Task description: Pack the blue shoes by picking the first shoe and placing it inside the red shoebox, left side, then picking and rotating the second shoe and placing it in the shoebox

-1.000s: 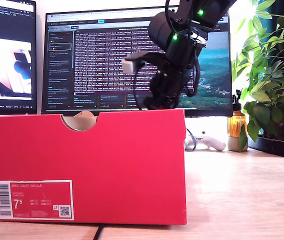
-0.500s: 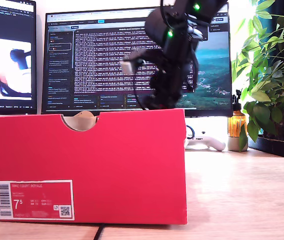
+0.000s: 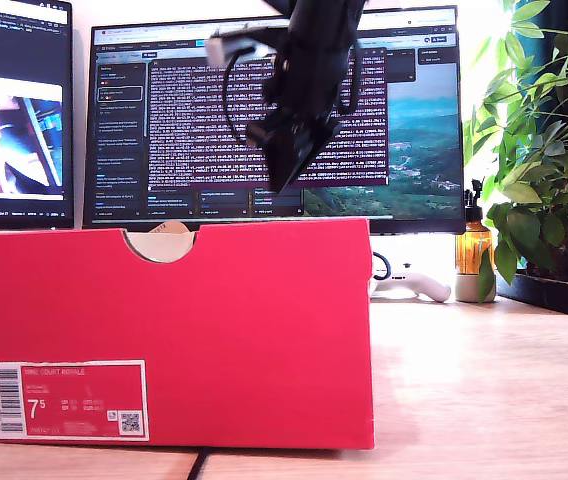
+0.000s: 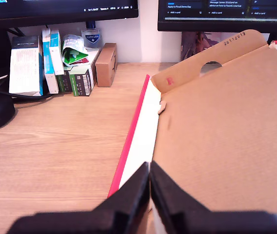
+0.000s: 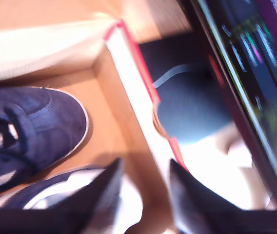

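The exterior view shows my arm now risen clear above the red shoebox point(image 3: 174, 330), high in the upper middle of the frame, where half a second ago it reached down behind the box's top edge. I judge the second shoe is released and packing is nearly done. My second gripper point(image 5: 143, 195) hangs with its jaws spread and empty; both blue shoes point(image 5: 29, 131) lie inside the box just below it. My first gripper point(image 4: 149, 195) is pressed together, empty, beside the box.

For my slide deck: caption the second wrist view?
Open second gripper above red shoebox holding both blue shoes.
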`<state>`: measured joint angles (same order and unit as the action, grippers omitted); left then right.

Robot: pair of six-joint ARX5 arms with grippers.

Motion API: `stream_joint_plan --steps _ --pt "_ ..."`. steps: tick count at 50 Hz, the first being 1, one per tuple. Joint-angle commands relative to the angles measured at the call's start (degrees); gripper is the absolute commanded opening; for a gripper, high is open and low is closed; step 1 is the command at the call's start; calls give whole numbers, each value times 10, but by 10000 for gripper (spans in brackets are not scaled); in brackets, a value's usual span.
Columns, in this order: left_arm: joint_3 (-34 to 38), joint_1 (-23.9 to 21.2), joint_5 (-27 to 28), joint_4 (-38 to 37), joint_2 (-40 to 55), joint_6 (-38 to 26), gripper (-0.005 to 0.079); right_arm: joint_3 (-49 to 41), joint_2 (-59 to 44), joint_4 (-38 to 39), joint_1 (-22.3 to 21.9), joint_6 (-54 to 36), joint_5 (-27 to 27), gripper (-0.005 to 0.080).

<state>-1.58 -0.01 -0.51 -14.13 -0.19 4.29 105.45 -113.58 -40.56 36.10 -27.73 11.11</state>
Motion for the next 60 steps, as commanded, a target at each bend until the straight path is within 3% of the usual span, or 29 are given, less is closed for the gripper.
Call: stream_joint_plan --steps 1,7,17,40,48,60 --pt "21 -1 1 3 -5 2 -11 6 6 -9 -2 64 2 -17" --pt "21 -1 1 3 -5 2 -11 6 14 -21 -19 181 1 -11" --pt "21 -1 1 3 -5 2 -11 6 15 -63 -83 292 -1 -11" --pt "21 -1 1 3 -5 2 -11 -30 22 -50 -207 324 17 -11" --pt "21 -1 1 3 -5 2 -11 -117 52 5 -228 323 17 -11" --pt "21 -1 1 3 -5 2 -11 -313 153 174 -238 325 17 -11"
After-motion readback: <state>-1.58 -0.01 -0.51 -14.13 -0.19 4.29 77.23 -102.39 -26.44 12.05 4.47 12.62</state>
